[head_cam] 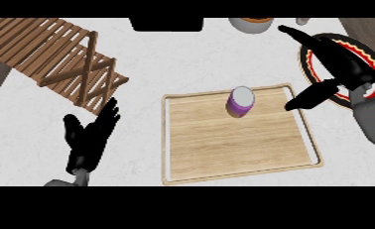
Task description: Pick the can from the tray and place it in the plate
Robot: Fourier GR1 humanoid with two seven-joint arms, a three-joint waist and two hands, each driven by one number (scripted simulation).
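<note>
The purple cylindrical can with a pale lid (241, 101) stands upright near the far edge of the light wooden tray (242, 163), untouched. The right hand (344, 67) hangs over the red-and-black patterned plate (311, 54), fingers spread apart, thumb over the tray's right rim. The approach seems in hand: next, that hand must move left and close round the can. The left hand (89, 136) rests open on the white surface (183, 54).
</note>
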